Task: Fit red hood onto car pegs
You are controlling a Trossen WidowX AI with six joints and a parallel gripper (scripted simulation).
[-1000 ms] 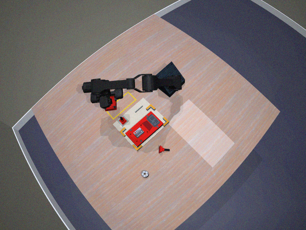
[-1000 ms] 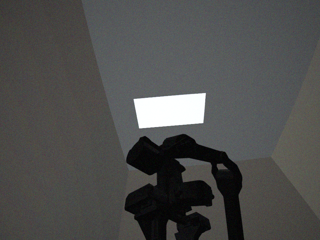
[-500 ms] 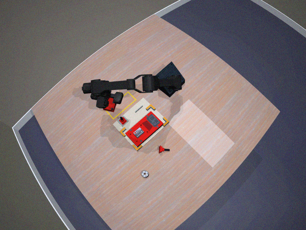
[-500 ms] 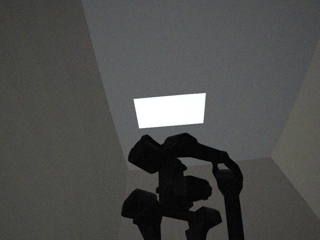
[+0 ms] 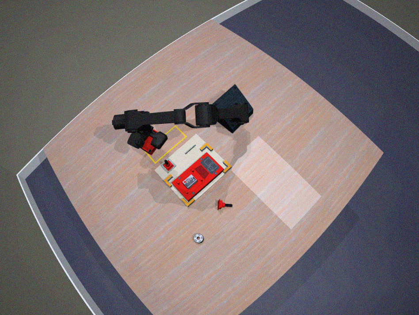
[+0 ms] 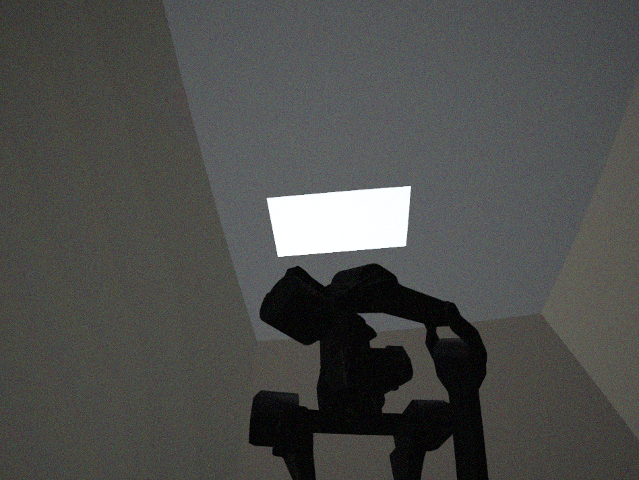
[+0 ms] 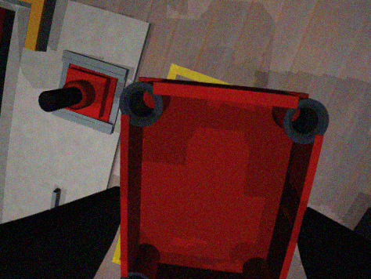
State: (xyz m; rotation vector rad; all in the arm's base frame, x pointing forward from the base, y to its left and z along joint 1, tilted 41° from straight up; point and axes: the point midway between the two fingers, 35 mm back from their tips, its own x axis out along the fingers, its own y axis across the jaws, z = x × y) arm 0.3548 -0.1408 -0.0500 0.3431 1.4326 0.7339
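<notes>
Two grey corner holes show on the hood (image 7: 219,172), clamped in the gripper (image 5: 147,140) above the yellow outline, well short of the chassis (image 5: 197,178). Any tilt could jam it on the pegs.

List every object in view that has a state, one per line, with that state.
Black end effector: shut on red hood.
Red hood shell: held, off the table.
Red car chassis: in jig, uncovered.
Grey engine block: seated on chassis.
Red-and-black loose part: lying on table.
</notes>
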